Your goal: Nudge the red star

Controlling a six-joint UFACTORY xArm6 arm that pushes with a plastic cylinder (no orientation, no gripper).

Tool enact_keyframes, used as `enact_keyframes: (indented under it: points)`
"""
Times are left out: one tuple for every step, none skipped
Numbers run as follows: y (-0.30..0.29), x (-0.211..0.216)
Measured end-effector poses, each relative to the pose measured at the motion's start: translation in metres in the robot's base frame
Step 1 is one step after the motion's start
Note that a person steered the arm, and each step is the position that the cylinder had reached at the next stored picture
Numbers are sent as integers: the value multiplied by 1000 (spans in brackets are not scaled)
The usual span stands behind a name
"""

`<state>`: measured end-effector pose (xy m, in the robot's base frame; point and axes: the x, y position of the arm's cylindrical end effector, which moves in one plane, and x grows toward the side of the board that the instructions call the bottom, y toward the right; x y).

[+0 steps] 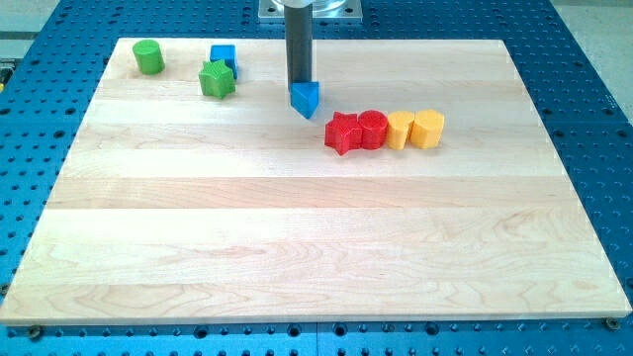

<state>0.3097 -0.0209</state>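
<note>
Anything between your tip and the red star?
Partly: my tip sits behind the blue triangular block; from there to the red star, bare board, camera view.

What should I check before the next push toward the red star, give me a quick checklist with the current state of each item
1. Red star in plain view, not covered: ok.
2. My tip located: ok, it sits just behind the blue triangular block, up and to the view's left of the star.
3. Tip already touching the star: not ok, a gap of bare board lies between them.
4. Straight path from tip to star free: not ok, the blue triangular block is at the tip, on the star's side.
5. Star free to move alone: not ok, the red round block presses against its right side, with two yellow blocks beyond.
</note>
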Motion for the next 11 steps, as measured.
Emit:
enact_keyframes:
  points:
    - [-17, 6]
    - [-28, 24]
    - [-28, 59]
    - [-19, 77]
    - [30, 59]
    - [64, 35]
    - [69, 16]
    - [63, 17]
    - [63, 26]
    - [62, 48]
    - [42, 60]
